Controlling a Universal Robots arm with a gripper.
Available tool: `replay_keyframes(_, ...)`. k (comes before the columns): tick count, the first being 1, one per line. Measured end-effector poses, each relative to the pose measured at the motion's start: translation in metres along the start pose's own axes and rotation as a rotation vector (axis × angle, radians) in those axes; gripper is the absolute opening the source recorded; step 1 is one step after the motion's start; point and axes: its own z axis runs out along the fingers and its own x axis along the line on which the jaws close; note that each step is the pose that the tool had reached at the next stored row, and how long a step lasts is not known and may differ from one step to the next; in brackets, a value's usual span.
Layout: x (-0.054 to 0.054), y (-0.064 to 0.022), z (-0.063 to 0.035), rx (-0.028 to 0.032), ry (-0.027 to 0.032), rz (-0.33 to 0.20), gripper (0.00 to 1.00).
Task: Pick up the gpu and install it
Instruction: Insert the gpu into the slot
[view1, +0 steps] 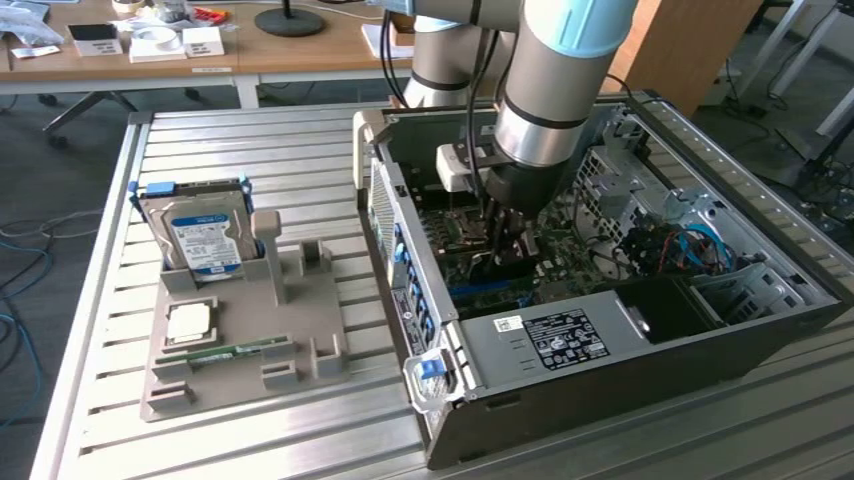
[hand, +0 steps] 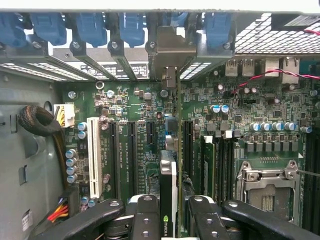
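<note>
Reaching straight down into the open computer case (view1: 747, 330), the gripper (hand: 172, 212) has its jaws partly closed on the gpu (hand: 169, 185), held edge-on just above the motherboard (hand: 150, 105), its long axis running toward the rear expansion slot brackets (hand: 120, 47).

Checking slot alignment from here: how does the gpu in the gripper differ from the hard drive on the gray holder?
The gpu is thin, edge-on and held upright over the motherboard inside the case by the gripper; the hard drive is boxy, with a blue-white label, standing free in its holder outside the case. Both stand on edge.
</note>
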Motion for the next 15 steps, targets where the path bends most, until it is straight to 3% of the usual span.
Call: replay_keyframes(15, 0.0004, 0.0, 0.0026, 0.0004, 0.0, 0.007, 0.27)
